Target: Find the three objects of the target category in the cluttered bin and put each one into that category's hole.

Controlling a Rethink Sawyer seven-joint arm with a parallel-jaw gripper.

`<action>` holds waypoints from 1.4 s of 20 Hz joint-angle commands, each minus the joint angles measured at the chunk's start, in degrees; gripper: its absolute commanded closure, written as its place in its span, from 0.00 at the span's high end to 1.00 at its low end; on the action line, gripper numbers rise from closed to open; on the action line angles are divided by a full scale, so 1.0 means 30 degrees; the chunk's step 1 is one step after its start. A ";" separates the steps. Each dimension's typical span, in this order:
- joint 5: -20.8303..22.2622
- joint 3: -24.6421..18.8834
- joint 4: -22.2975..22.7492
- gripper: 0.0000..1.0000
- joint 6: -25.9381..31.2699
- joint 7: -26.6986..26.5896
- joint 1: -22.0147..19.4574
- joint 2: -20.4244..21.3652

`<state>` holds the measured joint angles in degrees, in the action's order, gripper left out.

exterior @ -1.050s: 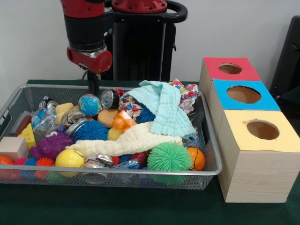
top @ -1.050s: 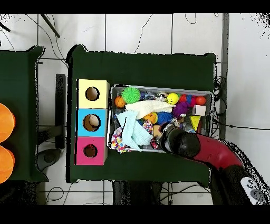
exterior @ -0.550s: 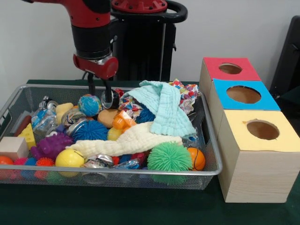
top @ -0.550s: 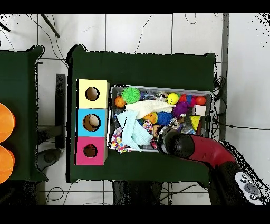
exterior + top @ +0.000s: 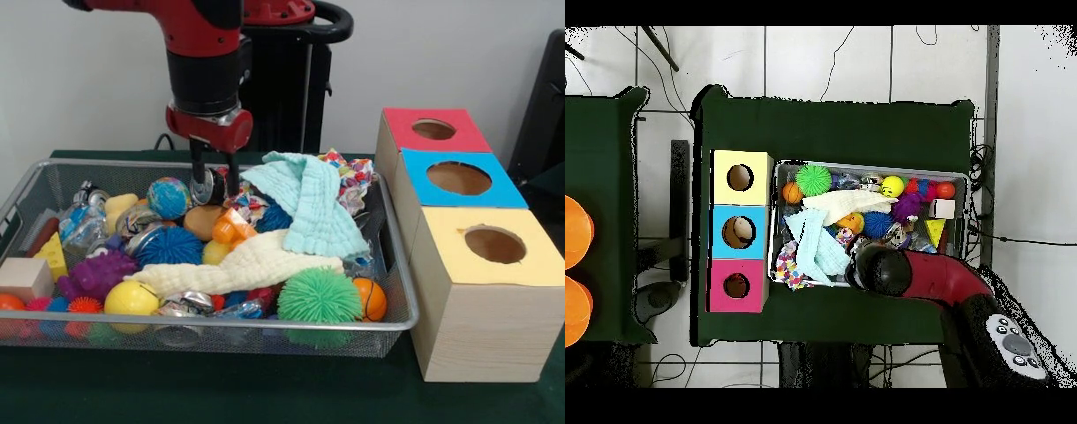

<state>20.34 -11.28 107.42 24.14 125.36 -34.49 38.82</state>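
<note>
Three pale wooden boxes stand in a row beside the wide silver wire-mesh basket (image 5: 399,325), topped red, blue and yellow; the round hole in the red top (image 5: 433,129) is the one farthest from the front camera, and we see nothing in or on it. In the front view the red and black arm's gripper (image 5: 212,181) hangs over the far middle of the basket, its two dark fingers (image 5: 197,173) pointing down and fully parted, with a shiny crushed metal can (image 5: 210,187) showing between them; we cannot tell whether they grip it or merely stand in front of it. From overhead the arm covers that spot. We cannot pick out any orange striped or tan soft animal toy for certain among the clutter. A pale mint waffle cloth (image 5: 311,202) and a cream knitted cloth (image 5: 237,268) lie draped across the middle of the pile. A green spiky rubber ball (image 5: 319,296) rests at the near rim, touching an orange basketball-patterned ball (image 5: 371,299).
</note>
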 commanded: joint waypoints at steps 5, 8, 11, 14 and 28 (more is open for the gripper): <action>-0.0878 0.0117 -0.0548 1.00 -0.3253 0.3367 0.2715 -0.1508; -0.1587 0.0828 0.0025 1.00 -0.3665 0.4340 0.3875 -0.1133; -0.2287 0.1405 0.0369 1.00 -0.4297 0.4891 0.4807 -0.1162; -0.3017 0.1985 0.0668 1.00 -0.5126 0.5256 0.5641 -0.1434; -0.5418 0.2780 0.0742 1.00 -0.7482 0.4291 0.6848 -0.3030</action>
<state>8.66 -3.65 108.45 5.31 125.38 -14.38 33.69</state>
